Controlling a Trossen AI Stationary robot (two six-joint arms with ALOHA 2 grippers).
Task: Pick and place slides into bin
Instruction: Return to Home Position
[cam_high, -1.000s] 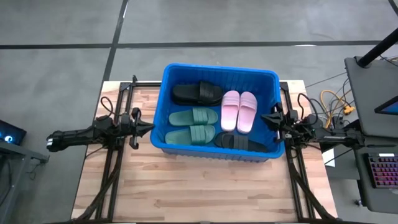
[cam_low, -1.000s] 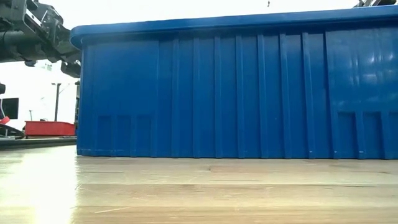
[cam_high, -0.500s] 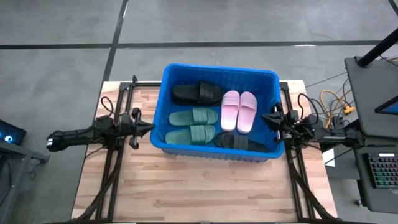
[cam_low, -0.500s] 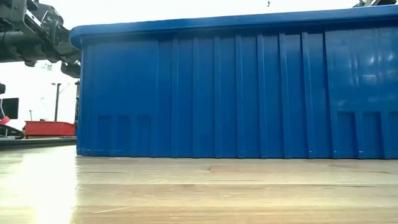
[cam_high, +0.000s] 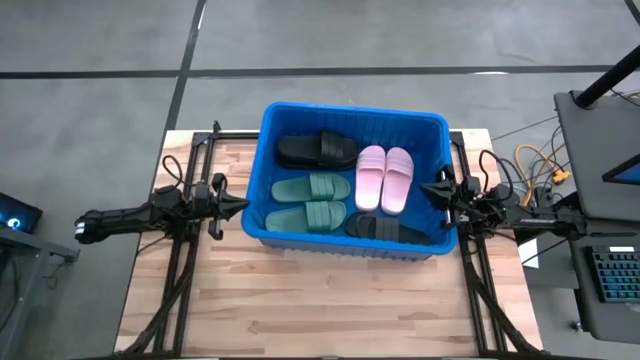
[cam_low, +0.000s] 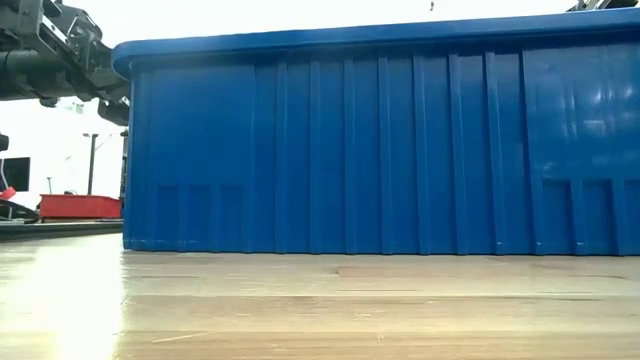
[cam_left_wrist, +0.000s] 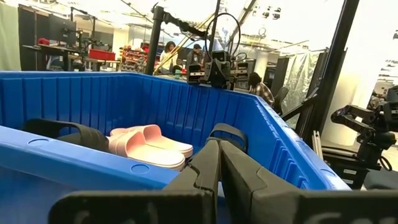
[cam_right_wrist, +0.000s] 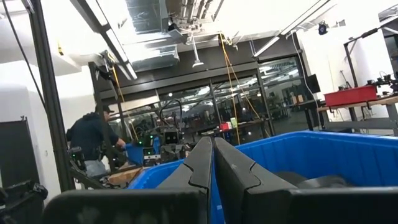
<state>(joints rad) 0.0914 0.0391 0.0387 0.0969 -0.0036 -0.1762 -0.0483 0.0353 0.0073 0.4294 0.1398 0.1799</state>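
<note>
The blue bin (cam_high: 351, 117) stands on the wooden table and fills most of the low view (cam_low: 380, 140). Inside it lie a black slide (cam_high: 316, 150), a pink pair (cam_high: 384, 178), a dark green pair (cam_high: 309, 201) and another black slide (cam_high: 385, 229). The pink pair (cam_left_wrist: 149, 144) also shows in the left wrist view. My left gripper (cam_high: 243, 205) is shut just outside the bin's left wall, holding nothing. My right gripper (cam_high: 424, 189) is shut at the bin's right rim, holding nothing.
Black frame rails (cam_high: 190, 190) run along both table sides. A desk with a keyboard (cam_high: 612, 275) stands right of the table. A person (cam_right_wrist: 93, 146) stands in the room beyond. The near half of the table (cam_high: 330, 310) is bare wood.
</note>
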